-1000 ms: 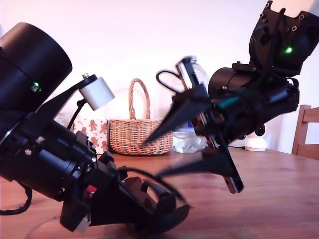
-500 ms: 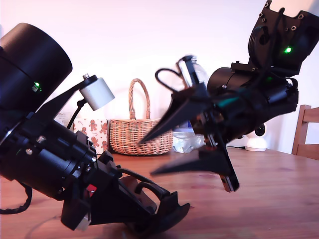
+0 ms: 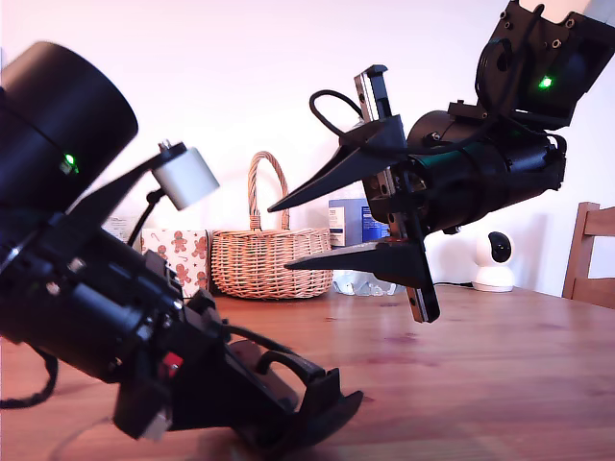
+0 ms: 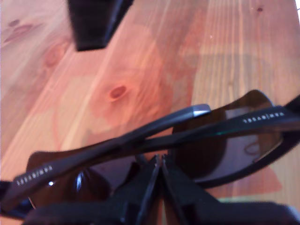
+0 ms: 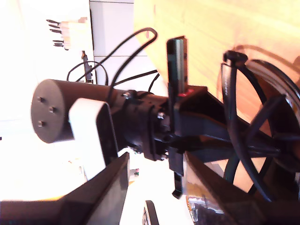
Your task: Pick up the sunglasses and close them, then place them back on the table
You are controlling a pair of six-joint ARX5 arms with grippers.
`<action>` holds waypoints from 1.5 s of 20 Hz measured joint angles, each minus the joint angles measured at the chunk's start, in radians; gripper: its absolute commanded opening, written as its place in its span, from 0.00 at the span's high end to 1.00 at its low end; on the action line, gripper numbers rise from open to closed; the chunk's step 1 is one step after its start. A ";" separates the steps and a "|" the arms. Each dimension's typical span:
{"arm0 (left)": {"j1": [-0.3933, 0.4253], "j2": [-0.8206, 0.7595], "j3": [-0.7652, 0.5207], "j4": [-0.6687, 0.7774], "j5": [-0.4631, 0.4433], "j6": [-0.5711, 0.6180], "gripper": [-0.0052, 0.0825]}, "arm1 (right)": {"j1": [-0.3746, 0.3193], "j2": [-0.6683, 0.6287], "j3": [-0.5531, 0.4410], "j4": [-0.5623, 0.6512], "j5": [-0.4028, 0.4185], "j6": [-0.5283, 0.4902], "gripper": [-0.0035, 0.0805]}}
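My first gripper is closed tight on the sunglasses, its fingers pinched together at the middle of the frame. Both temple arms lie folded across the lenses, so I judge the closing done. In the exterior view this same gripper sits low, with the glasses at or just above the table; I cannot tell whether they touch the wood.

My second gripper hangs above, jaws spread wide and holding nothing. Over the last second it has lifted and pulled away from the sunglasses; earlier its lower finger reached down close to them, and now it stands well clear. Its own camera looks back at the first arm with the folded glasses at its tip. I read that retreat as the folding push finished, leaving only the set-down.

Around the sunglasses the tabletop is bare planks and knots. The wicker basket stands well behind them near the table's back edge, with a small white camera further along that edge and a chair beyond. The second gripper overhead is the only thing near, so I would release low and back the first gripper out along the table.
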 measured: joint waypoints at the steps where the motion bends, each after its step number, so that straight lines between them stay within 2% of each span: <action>1: 0.000 -0.019 0.000 -0.019 -0.002 0.000 0.97 | 0.000 0.000 0.000 -0.001 0.000 -0.005 0.58; 9: 0.000 -0.145 0.000 -0.172 -0.018 0.000 0.97 | 0.000 0.000 0.000 -0.021 0.008 -0.022 0.58; 12: 0.000 -0.197 0.000 -0.252 -0.039 0.000 0.97 | 0.000 0.000 0.000 -0.051 0.062 -0.047 0.59; 15: 0.000 -0.264 0.000 -0.346 -0.096 0.000 0.97 | 0.000 0.000 0.000 -0.110 0.099 -0.093 0.74; 17: 0.001 -0.314 0.000 -0.407 -0.121 -0.004 0.97 | 0.002 0.000 0.000 -0.145 0.112 -0.131 0.77; 18: 0.001 -0.334 0.000 -0.431 -0.129 -0.014 0.97 | 0.008 -0.002 0.000 -0.158 0.146 -0.148 0.77; 21: 0.001 -0.362 0.000 -0.488 -0.150 -0.073 0.97 | 0.049 -0.030 0.000 -0.193 0.354 -0.157 0.75; 24: 0.001 -0.363 0.000 -0.518 -0.153 -0.108 0.97 | 0.119 -0.144 0.006 -0.268 0.576 -0.158 0.66; 27: 0.001 -0.363 0.000 -0.551 -0.206 -0.198 0.97 | 0.213 -0.219 0.102 -0.378 0.815 -0.158 0.57; 30: 0.012 -0.363 0.000 -0.588 -0.268 -0.282 0.97 | 0.304 -0.219 0.148 -0.412 0.993 -0.152 0.54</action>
